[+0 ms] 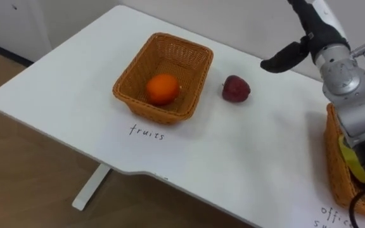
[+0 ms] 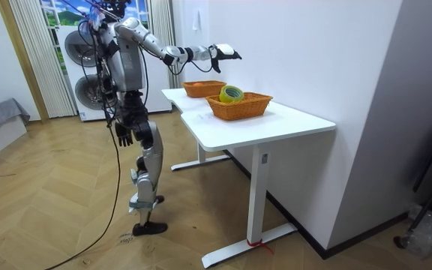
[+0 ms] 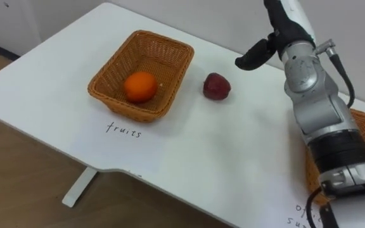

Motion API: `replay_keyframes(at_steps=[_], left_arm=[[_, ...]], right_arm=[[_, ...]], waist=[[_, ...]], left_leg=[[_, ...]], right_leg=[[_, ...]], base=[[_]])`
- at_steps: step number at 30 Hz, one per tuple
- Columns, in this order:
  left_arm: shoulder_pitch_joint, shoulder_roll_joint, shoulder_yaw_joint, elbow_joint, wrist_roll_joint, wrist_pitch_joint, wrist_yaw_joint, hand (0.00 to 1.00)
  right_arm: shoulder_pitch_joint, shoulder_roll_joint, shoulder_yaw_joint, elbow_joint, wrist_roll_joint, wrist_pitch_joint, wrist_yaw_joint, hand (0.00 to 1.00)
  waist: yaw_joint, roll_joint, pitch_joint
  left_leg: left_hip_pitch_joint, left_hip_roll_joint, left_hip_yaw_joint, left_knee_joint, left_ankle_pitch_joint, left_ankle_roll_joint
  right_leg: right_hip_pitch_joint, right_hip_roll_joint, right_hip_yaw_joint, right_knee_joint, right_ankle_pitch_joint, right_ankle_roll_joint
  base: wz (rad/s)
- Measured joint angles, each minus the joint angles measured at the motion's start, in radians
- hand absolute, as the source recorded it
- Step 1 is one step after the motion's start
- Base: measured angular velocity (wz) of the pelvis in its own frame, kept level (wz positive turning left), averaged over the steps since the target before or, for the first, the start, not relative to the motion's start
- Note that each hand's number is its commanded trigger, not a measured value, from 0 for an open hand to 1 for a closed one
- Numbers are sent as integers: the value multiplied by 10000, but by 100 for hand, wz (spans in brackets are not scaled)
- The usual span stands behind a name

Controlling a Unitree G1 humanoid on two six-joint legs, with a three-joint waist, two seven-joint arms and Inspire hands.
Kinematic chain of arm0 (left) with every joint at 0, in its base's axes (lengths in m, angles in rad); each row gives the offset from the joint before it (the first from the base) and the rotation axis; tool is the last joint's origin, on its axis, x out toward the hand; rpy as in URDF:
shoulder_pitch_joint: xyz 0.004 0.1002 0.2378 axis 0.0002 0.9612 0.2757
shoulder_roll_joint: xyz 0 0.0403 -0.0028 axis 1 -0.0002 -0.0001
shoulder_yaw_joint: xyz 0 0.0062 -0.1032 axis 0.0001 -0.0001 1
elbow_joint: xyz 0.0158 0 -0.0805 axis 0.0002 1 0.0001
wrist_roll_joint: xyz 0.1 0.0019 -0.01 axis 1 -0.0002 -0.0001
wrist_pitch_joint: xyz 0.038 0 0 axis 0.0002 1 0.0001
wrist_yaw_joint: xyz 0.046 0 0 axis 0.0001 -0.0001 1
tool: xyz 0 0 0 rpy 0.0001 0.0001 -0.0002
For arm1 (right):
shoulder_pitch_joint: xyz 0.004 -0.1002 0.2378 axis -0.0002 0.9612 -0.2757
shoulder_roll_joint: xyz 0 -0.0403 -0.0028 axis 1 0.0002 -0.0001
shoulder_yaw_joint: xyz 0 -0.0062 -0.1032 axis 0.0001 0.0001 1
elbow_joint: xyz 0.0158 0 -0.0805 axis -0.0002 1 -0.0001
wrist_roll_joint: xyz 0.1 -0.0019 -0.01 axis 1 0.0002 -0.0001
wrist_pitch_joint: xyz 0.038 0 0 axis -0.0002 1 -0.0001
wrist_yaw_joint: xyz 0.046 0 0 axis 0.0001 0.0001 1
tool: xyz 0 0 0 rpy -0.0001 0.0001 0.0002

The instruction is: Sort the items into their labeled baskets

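Robot stands at the long side of a white table point(image 1: 233, 158), right arm stretched out over it. Right hand point(image 1: 308, 30) is up above the far side, fingers extended, thumb splayed, holding nothing. Left hand point(image 2: 124, 135) hangs by the hip; grip open. Orange point(image 1: 162, 88) lies in the wicker fruit basket point(image 1: 189, 60). Red apple point(image 1: 236, 88) sits on the tabletop just beside that basket. Second wicker basket point(image 1: 332, 155) holds a yellow tape roll point(image 2: 231, 94).
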Motion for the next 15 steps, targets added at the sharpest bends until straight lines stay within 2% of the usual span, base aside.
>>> replay_keyframes(at_steps=[8,13,15], left_arm=[[-125,37,-13,-42,180,-24,-375,0],[-157,-11,-15,-238,248,-86,-468,0],[-230,2,-16,-227,249,-87,-444,0]], right_arm=[[71,-1,95,2,316,-29,47,0],[306,0,121,411,379,-97,326,0],[343,-4,209,811,363,-113,385,0]], waist=[[-27,30,22],[202,81,59],[375,69,48]], left_leg=[[9,7,7,22,-20,12],[7,7,32,33,-25,15],[-7,9,33,29,-25,13]], right_leg=[[10,-3,-64,23,3,4],[3,-7,-39,34,6,7],[-52,-5,-5,54,6,7]], base=[[0],[-1],[-3]])
